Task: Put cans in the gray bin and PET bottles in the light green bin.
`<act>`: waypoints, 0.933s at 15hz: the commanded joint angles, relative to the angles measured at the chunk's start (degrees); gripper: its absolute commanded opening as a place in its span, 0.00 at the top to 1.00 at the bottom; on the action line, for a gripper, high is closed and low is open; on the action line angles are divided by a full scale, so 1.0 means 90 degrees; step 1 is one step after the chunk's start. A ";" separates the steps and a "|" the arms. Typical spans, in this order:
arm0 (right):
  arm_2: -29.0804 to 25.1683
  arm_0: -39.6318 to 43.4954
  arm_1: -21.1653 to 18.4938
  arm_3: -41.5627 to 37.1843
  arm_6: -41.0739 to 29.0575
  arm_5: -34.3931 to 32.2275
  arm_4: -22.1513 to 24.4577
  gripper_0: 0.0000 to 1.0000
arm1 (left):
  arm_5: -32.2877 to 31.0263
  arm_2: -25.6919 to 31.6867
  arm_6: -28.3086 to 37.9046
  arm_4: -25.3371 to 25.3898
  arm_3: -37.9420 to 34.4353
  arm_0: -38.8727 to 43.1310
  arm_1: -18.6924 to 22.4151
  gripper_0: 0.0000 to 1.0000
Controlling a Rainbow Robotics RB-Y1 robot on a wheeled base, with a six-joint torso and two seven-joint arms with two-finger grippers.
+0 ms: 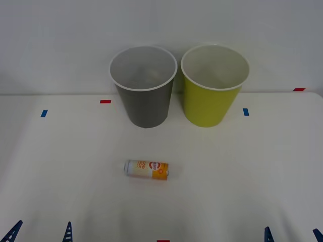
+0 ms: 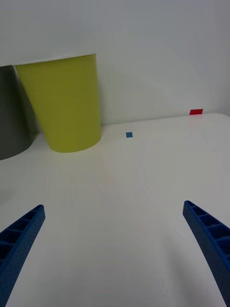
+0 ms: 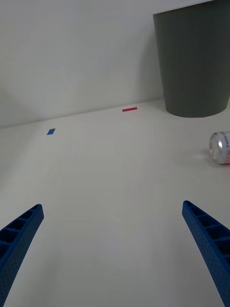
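So both my arms are sitting low at the near edge of the table (image 1: 60,191), nothing held: the left gripper (image 1: 40,233) has its fingers spread wide with only bare tabletop between them, and the right gripper (image 1: 292,235) is spread the same way on the other side. Using the can (image 1: 147,170) as my reference point, it's lying on its side out in the middle, beyond both grippers and closer to the left one, with its silvery end facing the left side. My main worry is that a can lying down rolls. If one finger touches before the other, I reckon it'll scoot off across the table, and a pinch across the round body could squirt it out. There's plenty of open tabletop all around the can, so at least the approach isn't cramped. Beyond the can stands the gray bin (image 1: 145,101), pretty much straight behind it, and the green bin (image 1: 211,98) is just beside that to the right, the two nearly touching. That's the other risk, I think: with the rims that close, a sloppy release could land the can in the wrong one or clip a rim. The bins sit right near the table's far edge by the wall, so not much room past them.
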 commanded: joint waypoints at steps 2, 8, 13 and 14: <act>0.0000 0.0000 0.0000 0.0000 0.0000 0.0000 0.0000 0.00 | 0.0000 0.0000 0.0000 0.0000 0.0000 0.0000 0.0000 0.00; 0.0000 0.0000 0.0000 0.0000 0.0000 0.0000 0.0000 0.00 | 0.0000 0.0000 0.0000 0.0000 0.0000 0.0000 0.0000 0.00; 0.0000 0.0000 0.0000 0.0000 0.0000 0.0000 0.0000 0.00 | 0.0000 0.0000 0.0000 0.0000 0.0000 0.0000 0.0000 0.00; 0.0000 0.0000 0.0000 0.0000 0.0000 0.0000 0.0000 0.00 | 0.0000 0.0000 0.0000 0.0000 0.0000 0.0000 0.0000 0.00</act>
